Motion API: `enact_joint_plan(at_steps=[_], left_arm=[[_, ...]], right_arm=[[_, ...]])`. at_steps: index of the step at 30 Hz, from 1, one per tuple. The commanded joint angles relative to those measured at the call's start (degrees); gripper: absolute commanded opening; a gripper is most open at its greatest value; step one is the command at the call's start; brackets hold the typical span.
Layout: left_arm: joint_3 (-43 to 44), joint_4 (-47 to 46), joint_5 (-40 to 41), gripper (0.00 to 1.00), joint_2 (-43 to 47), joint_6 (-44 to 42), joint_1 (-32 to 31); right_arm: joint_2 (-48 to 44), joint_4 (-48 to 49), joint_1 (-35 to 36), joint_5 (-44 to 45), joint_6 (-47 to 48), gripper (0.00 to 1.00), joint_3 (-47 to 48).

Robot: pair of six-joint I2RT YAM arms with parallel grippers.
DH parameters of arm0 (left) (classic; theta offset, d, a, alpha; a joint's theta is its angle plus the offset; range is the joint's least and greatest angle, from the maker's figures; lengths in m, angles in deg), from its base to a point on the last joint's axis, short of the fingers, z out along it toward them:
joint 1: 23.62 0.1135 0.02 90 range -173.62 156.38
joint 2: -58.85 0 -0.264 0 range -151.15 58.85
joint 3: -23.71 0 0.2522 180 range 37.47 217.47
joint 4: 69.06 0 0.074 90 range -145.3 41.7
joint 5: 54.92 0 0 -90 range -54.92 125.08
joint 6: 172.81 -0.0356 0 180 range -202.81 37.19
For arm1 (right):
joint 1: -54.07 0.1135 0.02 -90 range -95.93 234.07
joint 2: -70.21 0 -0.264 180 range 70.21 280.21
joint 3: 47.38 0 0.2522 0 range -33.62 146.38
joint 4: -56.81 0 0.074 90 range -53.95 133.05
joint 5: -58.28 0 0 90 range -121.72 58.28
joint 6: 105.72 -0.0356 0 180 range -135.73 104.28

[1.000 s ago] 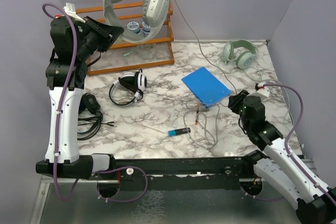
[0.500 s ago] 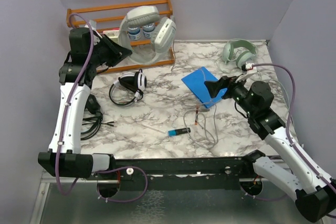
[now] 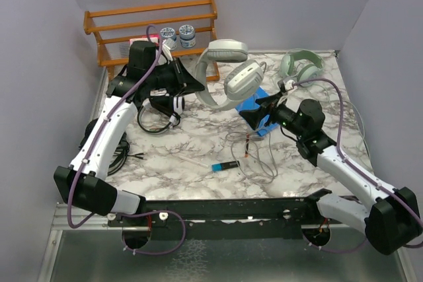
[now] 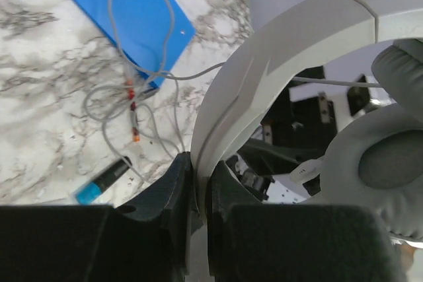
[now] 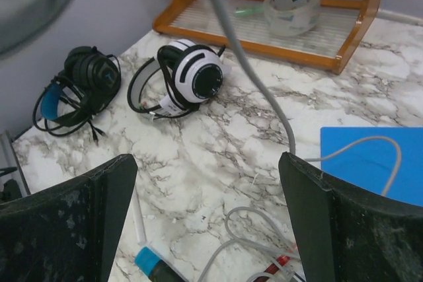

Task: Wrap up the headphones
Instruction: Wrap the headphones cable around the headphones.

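My left gripper (image 3: 197, 86) is shut on the headband of the pale grey-white headphones (image 3: 229, 72) and holds them in the air above the middle of the table. In the left wrist view the headband (image 4: 264, 77) runs up from between the closed jaws of the left gripper (image 4: 201, 175), with an ear cup (image 4: 390, 163) at the right. Their thin grey cable (image 5: 244, 64) hangs down to a loose coil (image 3: 254, 156) on the marble. My right gripper (image 3: 255, 113) is open with nothing between its fingers, just right of the hanging cable. In its own view the right gripper (image 5: 206, 163) hovers over the coil.
White-and-black headphones (image 3: 163, 109) and a black pair (image 5: 79, 84) lie at the left. A pale green pair (image 3: 301, 65) lies at the back right. A blue pad (image 3: 266, 105) lies under the cable, a blue-capped marker (image 3: 226, 164) near the front, a wooden rack (image 3: 152, 28) at the back.
My left arm has brought the grey-white headphones down from above the rack and rightward over the table's middle. My right arm has reached left toward the cable and its jaws have opened wide.
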Motion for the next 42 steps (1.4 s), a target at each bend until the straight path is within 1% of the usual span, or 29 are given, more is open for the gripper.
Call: enact_joint_plan(at_steps=[1,3,5,6,7,8,9,12,16,19,20,22,25,27,29,31,33,34,36,38,40,42], left_arm=[[-1.2,-11.9,-12.1,0.04,1.4,3.9,-2.9],[-1.6,-12.9,-12.7,0.04,1.9,4.6,-4.2],[-1.8,-13.0,-12.9,0.04,2.6,4.6,-4.5],[-1.9,-13.2,-13.2,0.04,3.1,4.5,-4.5],[-2.0,-13.5,-13.3,0.04,3.5,4.5,-4.5],[-2.3,-14.0,-13.5,0.04,3.9,4.7,-4.5],[-2.6,-14.8,-13.9,0.04,4.3,5.0,-4.6],[-4.1,-17.8,-16.6,0.04,4.6,6.5,-5.1],[-4.4,-18.4,-18.6,0.04,3.9,5.7,-6.6],[-4.4,-18.4,-18.8,0.04,3.3,4.8,-8.4],[-4.3,-18.4,-18.7,0.04,3.2,4.3,-9.1],[-4.1,-18.1,-18.6,0.04,2.9,3.1,-9.9],[-2.8,-14.4,-16.8,0.04,2.2,-0.7,-10.0],[-1.2,-8.4,-11.5,0.04,1.7,-5.7,-10.3],[0.5,-1.7,-2.8,0.04,1.0,-11.0,-11.2],[1.6,3.0,5.8,0.04,0.3,-15.0,-12.6],[2.2,6.0,13.4,0.03,-0.4,-17.4,-14.2],[2.7,7.8,17.1,0.03,-1.0,-18.5,-15.2],[3.9,9.9,25.0,0.03,-2.3,-20.6,-17.7],[5.5,12.2,32.7,0.03,-3.7,-22.8,-21.5],[6.8,13.2,39.0,0.04,-4.9,-25.0,-24.4],[8.3,13.9,42.0,0.05,-6.1,-26.5,-26.1]], right_arm=[[2.7,4.3,0.1,5.0,2.8,1.0,-1.5],[3.1,5.1,0.1,10.9,1.7,1.0,-2.5],[2.7,6.6,0.1,17.2,0.2,0.93,-3.9],[2.2,6.5,0.1,21.6,-1.3,0.83,-4.6],[1.6,5.7,0.1,27.3,-3.0,0.65,-5.3],[0.7,5.1,0.1,31.2,-4.3,0.56,-6.0],[0.0,5.4,0.1,33.0,-4.6,0.53,-6.8],[-2.5,6.3,0.1,30.6,-2.0,0.51,-7.9],[-5.4,7.4,0.1,29.1,0.4,0.51,-8.2],[-6.5,9.4,0.1,21.7,3.6,0.53,-8.1],[-6.7,9.5,0.1,20.1,4.0,0.51,-7.7],[-7.4,8.7,0.1,19.4,4.0,0.42,-6.7],[-10.2,7.5,0.1,23.8,2.8,0.28,-5.6],[-12.0,6.2,0.1,26.8,3.3,0.14,-3.9],[-13.2,3.7,0.1,29.1,4.1,0.03,-0.6],[-13.6,1.1,0.1,30.5,5.0,0.02,3.4],[-13.7,-0.8,0.1,28.3,6.5,0.02,7.4],[-13.5,-1.4,0.1,24.8,8.7,0.02,9.4],[-12.5,-3.2,0.1,11.6,13.4,0.02,13.7],[-10.2,-6.6,0.1,0.2,14.4,0.02,18.6],[-7.6,-10.5,0.2,-6.2,16.2,0.02,23.2],[-6.1,-13.0,0.2,-10.2,17.1,0.02,25.4]])
